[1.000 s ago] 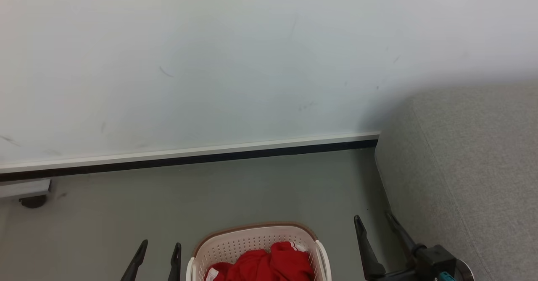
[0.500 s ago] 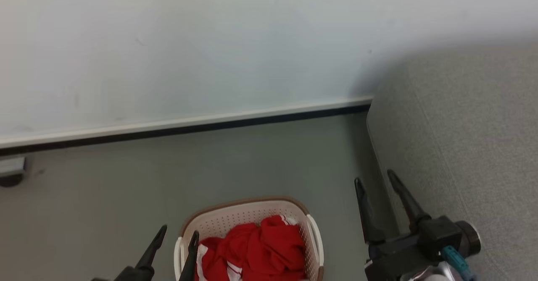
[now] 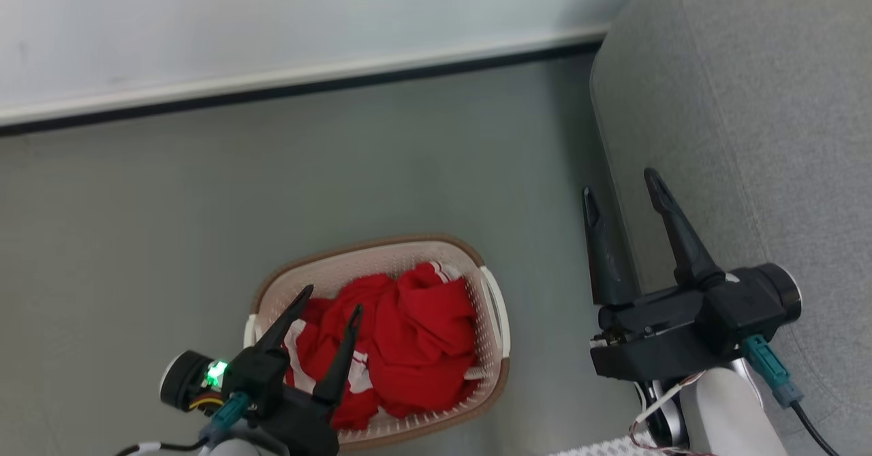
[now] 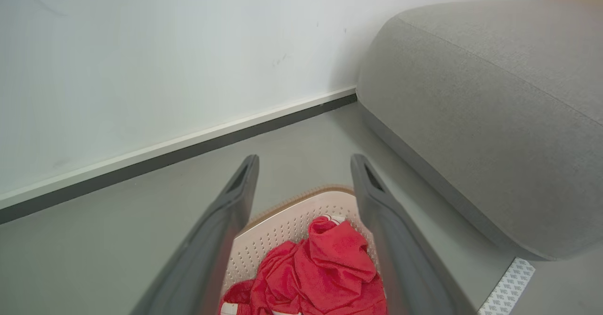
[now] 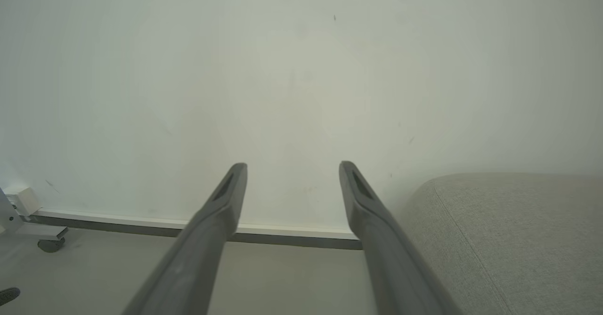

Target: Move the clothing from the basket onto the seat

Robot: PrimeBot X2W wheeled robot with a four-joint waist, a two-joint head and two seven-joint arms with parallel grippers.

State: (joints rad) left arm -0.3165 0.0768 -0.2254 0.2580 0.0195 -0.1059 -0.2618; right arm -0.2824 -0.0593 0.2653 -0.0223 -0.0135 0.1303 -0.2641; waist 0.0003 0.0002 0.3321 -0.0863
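Near the robot on the left, the clothing (image 3: 415, 333) is lying crumpled inside the basket (image 3: 381, 248), which is sitting on the floor (image 3: 204, 190), apart from the seat (image 3: 749, 88) at the right. Trouble seems likeliest there. A descending tip could be catching the perforated wall or rim and dragging the light basket. A shallow pinch could be lifting one garment while the tangled other is trailing, snagging on the rim and falling short of the seat. The left jaws are hanging spread wide and empty above the basket's near-left part, tips over the red cloth; whether they are brushing it cannot be told. Farther right, the right jaws are gaping equally wide, gripping nothing, poised over the floor just beside the seat's left flank. Beyond, the baseboard (image 3: 306, 78) is running beneath the wall (image 3: 272, 6).
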